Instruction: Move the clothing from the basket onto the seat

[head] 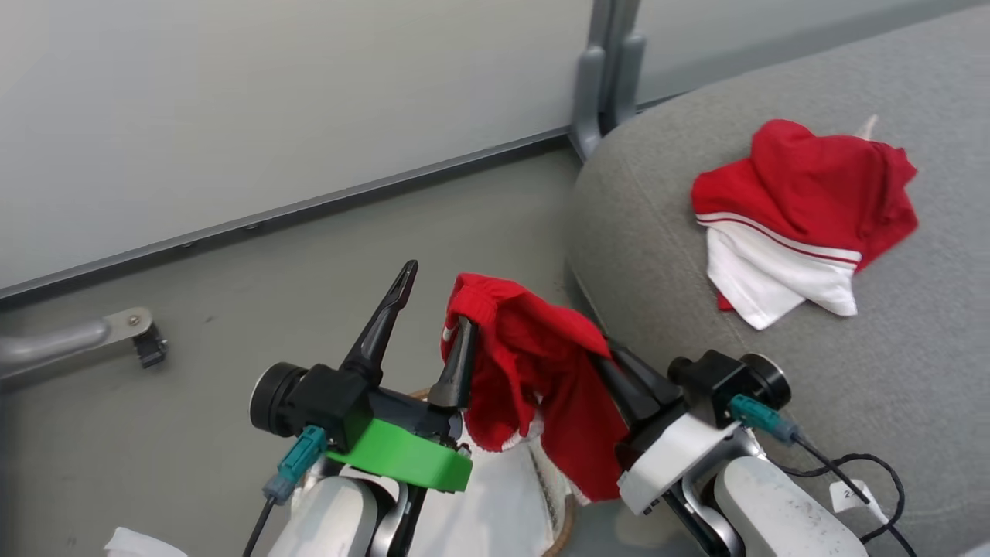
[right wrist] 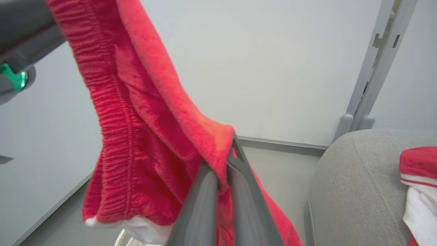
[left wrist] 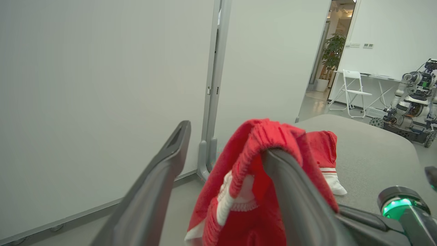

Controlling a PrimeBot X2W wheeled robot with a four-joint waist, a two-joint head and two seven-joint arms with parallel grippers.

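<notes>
A red garment (head: 541, 363) with white trim hangs in the air between my two grippers, above the basket. My right gripper (head: 611, 360) is shut on its cloth, and the right wrist view shows the fingers (right wrist: 235, 171) pinched together on a fold. My left gripper (head: 437, 302) is open, with the garment's elastic edge (left wrist: 269, 133) draped over its inner finger. A second red and white garment with stripe trim (head: 797, 216) lies on the grey seat (head: 696, 309) to the right. Only a bit of the basket's brown rim (head: 568, 526) and white liner (head: 503, 495) shows below my arms.
Pale wall panels with a grey upright post (head: 607, 70) stand behind the grey floor (head: 232, 309). A metal bracket (head: 131, 329) juts in at the left. A black cable (head: 866, 480) trails on the seat by my right wrist. Another robot (left wrist: 413, 102) and a folding chair (left wrist: 355, 92) stand far off.
</notes>
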